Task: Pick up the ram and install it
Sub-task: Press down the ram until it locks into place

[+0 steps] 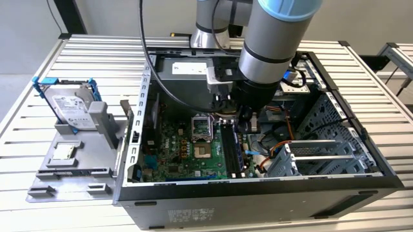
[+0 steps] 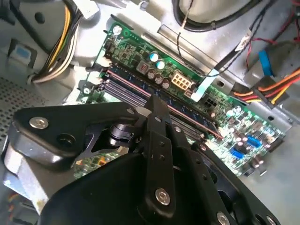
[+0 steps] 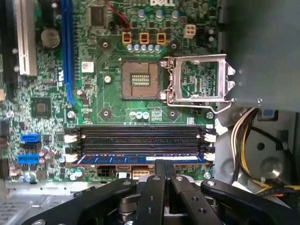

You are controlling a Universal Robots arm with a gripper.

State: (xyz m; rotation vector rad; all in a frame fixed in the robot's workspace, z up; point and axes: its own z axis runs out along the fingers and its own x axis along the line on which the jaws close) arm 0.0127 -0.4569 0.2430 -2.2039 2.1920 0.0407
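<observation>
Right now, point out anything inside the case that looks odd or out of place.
The CPU socket sits empty with its retention frame flipped open beside it. The ram lies level in the slot nearest the gripper; nothing looks askew.

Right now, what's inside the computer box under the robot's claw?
Inside the computer case lies the green motherboard. The blue ram sits in a slot nearest the gripper, whose fingers are together just above it. The gripper covers what lies beneath its black body.
</observation>
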